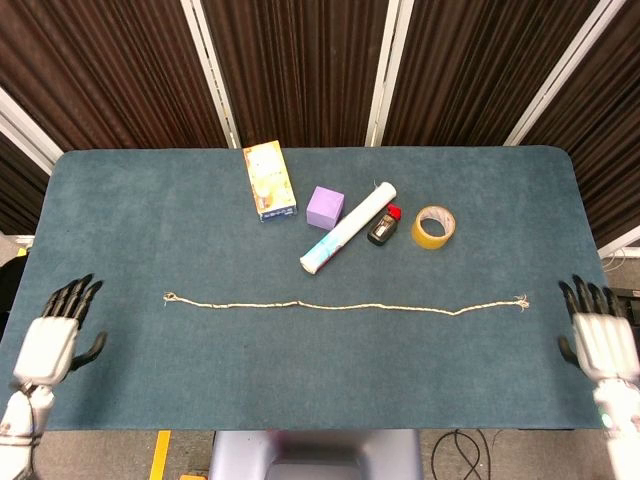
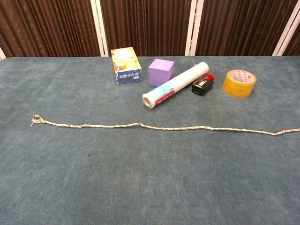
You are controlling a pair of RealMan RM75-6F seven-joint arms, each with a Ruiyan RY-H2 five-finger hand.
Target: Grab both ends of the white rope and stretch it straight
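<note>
The white rope [image 1: 340,306] lies nearly straight across the blue table, running from a frayed left end [image 1: 169,297] to a frayed right end [image 1: 520,301]. In the chest view the rope [image 2: 159,127] stretches from the left end [image 2: 35,118] to the right frame edge. My left hand [image 1: 52,335] hovers at the table's left edge, fingers spread, holding nothing, well clear of the rope. At the right edge my right hand [image 1: 604,337] is likewise spread and empty. Neither hand shows in the chest view.
Behind the rope stand a tissue box [image 1: 269,180], a purple cube [image 1: 325,207], a rolled white tube [image 1: 348,227], a small black bottle with a red cap [image 1: 384,225] and a yellow tape roll [image 1: 432,226].
</note>
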